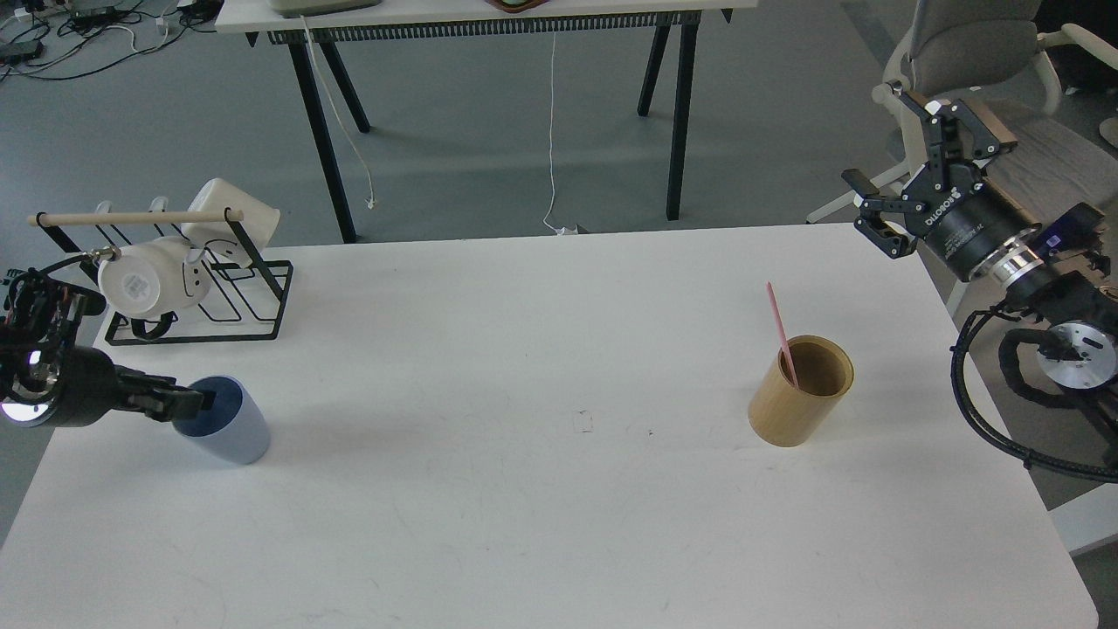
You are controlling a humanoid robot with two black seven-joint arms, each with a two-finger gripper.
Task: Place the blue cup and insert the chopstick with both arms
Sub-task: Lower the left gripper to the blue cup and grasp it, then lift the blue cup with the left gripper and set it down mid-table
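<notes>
The light-blue cup (229, 431) stands upright near the white table's left edge. My left gripper (194, 404) comes in low from the left, its dark tips at the cup's near rim; I cannot tell the fingers apart. The pink-red chopstick (776, 325) leans inside the tan bamboo holder (797, 400) on the table's right side. My right gripper (884, 155) is open and empty, held high beyond the table's far right corner, well apart from the chopstick.
A black wire rack (249, 297) with white mugs (140, 279) and a pale wooden dowel (131, 217) stands at the far left. The table (559, 524) ends at its right edge near my right arm. A chair (969, 44) stands behind.
</notes>
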